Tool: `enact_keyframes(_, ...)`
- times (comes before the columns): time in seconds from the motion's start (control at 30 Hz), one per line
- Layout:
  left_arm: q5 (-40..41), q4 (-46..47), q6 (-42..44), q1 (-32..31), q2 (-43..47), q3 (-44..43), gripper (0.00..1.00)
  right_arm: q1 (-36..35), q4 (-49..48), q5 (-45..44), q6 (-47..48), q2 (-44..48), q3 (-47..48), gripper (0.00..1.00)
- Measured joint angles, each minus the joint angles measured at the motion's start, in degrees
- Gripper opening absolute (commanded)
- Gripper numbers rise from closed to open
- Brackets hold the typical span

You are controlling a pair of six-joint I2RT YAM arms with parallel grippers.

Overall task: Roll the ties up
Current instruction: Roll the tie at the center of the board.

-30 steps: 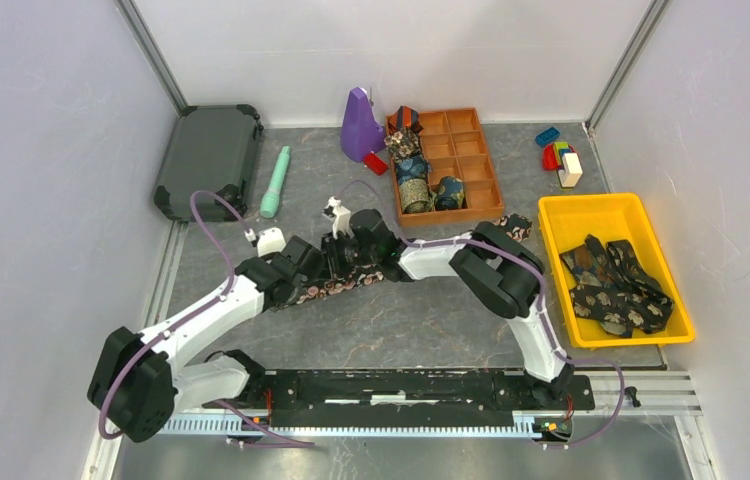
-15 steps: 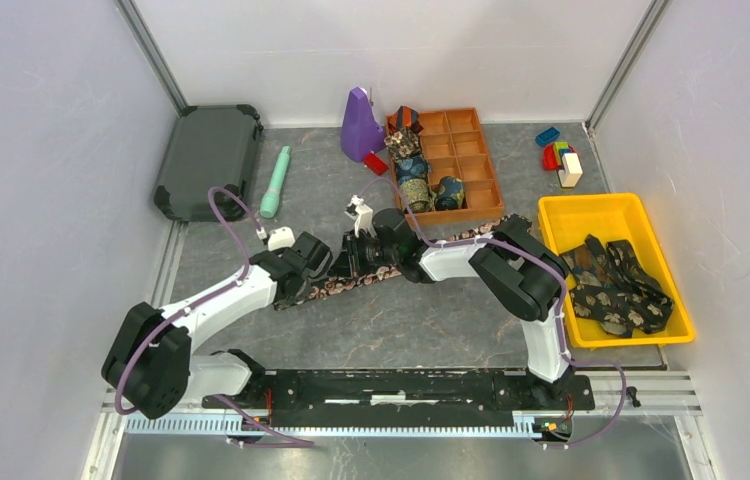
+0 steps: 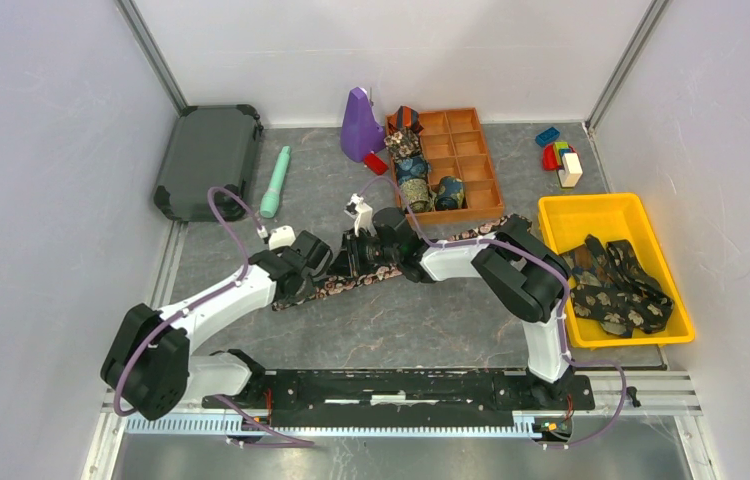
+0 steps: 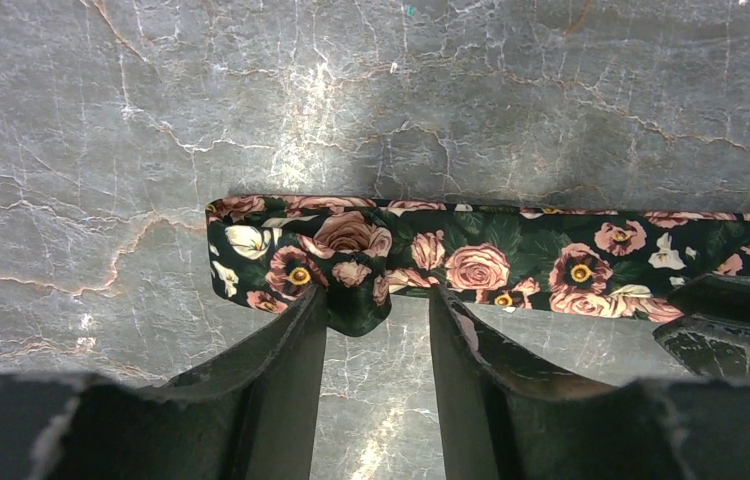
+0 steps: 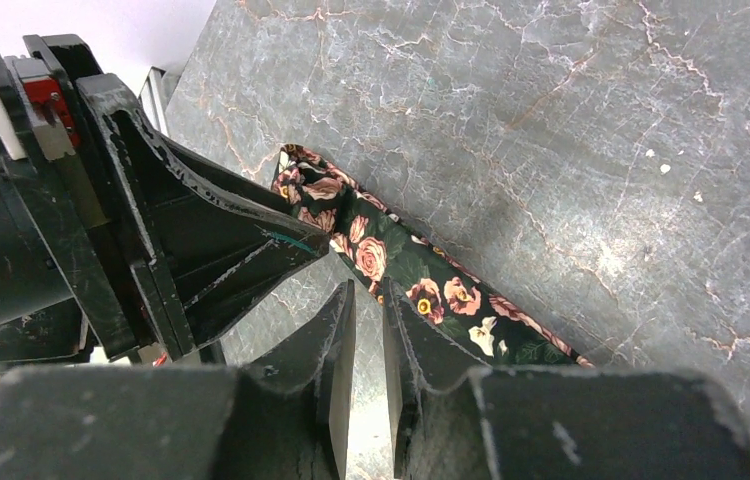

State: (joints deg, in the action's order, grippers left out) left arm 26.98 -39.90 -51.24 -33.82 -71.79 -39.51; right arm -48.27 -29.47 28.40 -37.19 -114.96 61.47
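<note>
A floral tie (image 4: 471,265) lies flat on the table (image 4: 451,100) between both arms, its folded end at the left gripper (image 4: 376,300), whose fingers stand spread astride the near edge. The right gripper (image 5: 369,290) is almost pressed together at the same edge; whether it nips cloth cannot be told. Light, limp and likely slippery, the tie seems best taken at that folded end, pinched across its width so the roll starts tight and square.
</note>
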Motion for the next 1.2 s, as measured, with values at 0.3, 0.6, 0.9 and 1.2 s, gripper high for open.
enact_keyframes(0.3, 0.02, -0.44, 0.02, 0.00, 3.58, -0.68, 0.53, 0.00, 0.90, 0.02, 0.09, 0.04, 0.52, 0.23)
enact_keyframes(0.6, 1.64, -1.97, 0.00, 0.13, 5.95, -0.85, 0.53, -0.37, 1.84, 0.02, 0.26, 0.04, 2.97, 0.23)
enact_keyframes(0.9, 6.01, -9.86, -0.02, 3.67, 16.63, -4.94, 0.49, -4.22, 4.37, 0.07, 0.48, -0.02, 7.45, 0.26)
enact_keyframes(1.2, 5.86, -12.33, -0.07, 12.13, 25.00, -2.34, 0.50, -8.76, 5.01, 0.31, 0.37, -4.04, 15.30, 0.25)
